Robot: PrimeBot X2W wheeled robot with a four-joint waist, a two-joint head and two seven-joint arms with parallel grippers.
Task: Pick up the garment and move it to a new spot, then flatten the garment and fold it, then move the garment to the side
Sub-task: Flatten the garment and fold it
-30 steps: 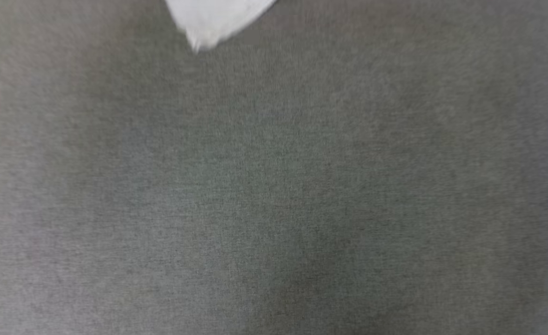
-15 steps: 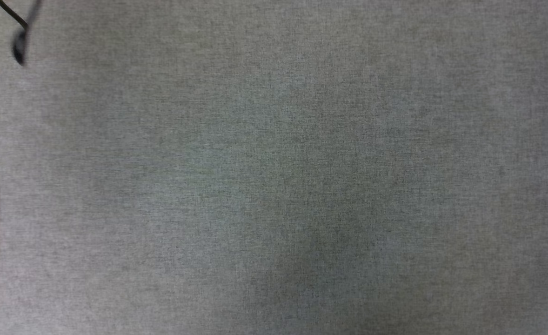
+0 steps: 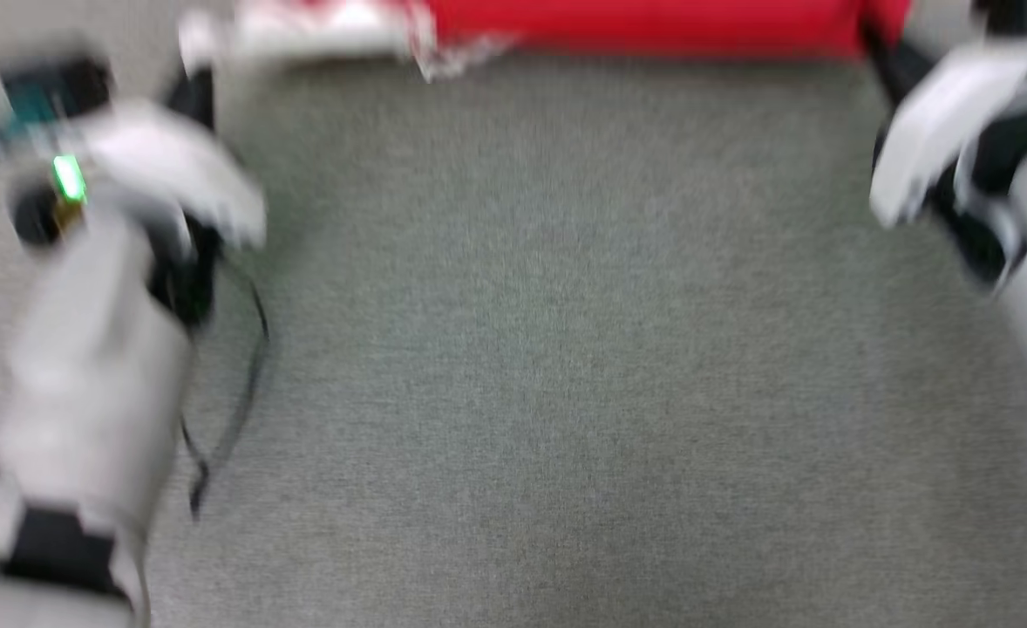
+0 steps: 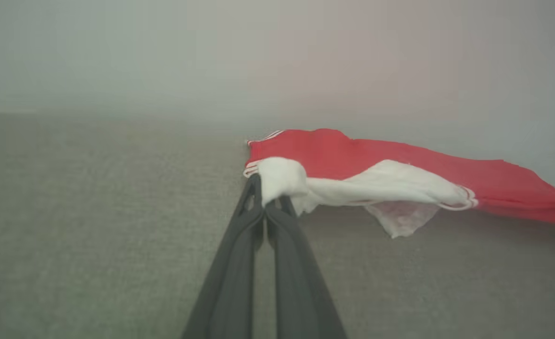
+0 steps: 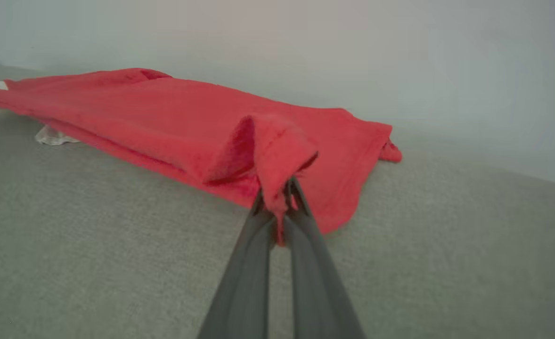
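One garment (image 5: 174, 117), bright red, lies spread low on the grey cloth surface (image 5: 93, 245), with a plain pale wall (image 5: 306, 42) behind it. Two grippers hold it, one at each end. The right gripper (image 5: 282, 203) has its two dark fingers pressed together on a raised fold of the red fabric at the near edge, and a short tail of cloth hangs between them. The left gripper (image 4: 264, 207) has its two fingers clamped on one white sleeve (image 4: 381, 186), bunching it at the tips; the sleeve's cuff shows red-and-white striped trim. In the blurred head view the red cloth runs along the top edge between two pale forearms, the left forearm (image 3: 95, 366) and the right forearm (image 3: 941, 131), each bearing one green light. One black cable (image 3: 243, 392) trails beside the left forearm.
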